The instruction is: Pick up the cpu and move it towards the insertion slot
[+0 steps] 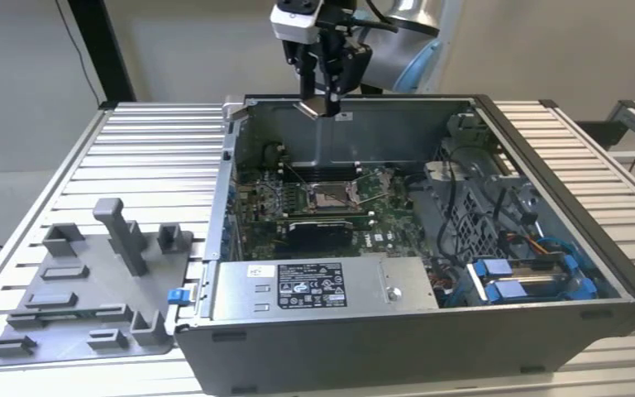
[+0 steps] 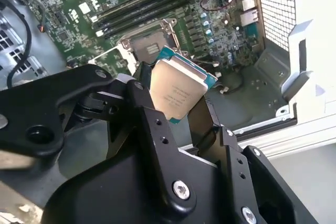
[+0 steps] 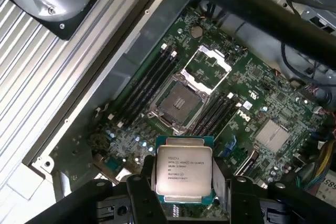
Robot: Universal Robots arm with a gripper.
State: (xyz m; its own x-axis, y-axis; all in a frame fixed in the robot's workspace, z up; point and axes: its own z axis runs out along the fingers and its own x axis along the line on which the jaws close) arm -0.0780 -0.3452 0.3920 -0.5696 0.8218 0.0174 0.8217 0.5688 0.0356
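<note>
gripper (image 1: 326, 103) clamped on cpu (image 3: 184, 169), raised above open insertion slot (image 3: 178, 100), apparently near case's rear wall (image 1: 384, 124)

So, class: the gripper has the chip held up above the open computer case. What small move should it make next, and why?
Probably a short move forward over the case and down. The gripper is shut on the chip and hangs high at the case's back wall, while the open socket lies lower on the board, nearer the exterior view's camera. In the first wrist view the socket sits apart from the chip.
</note>
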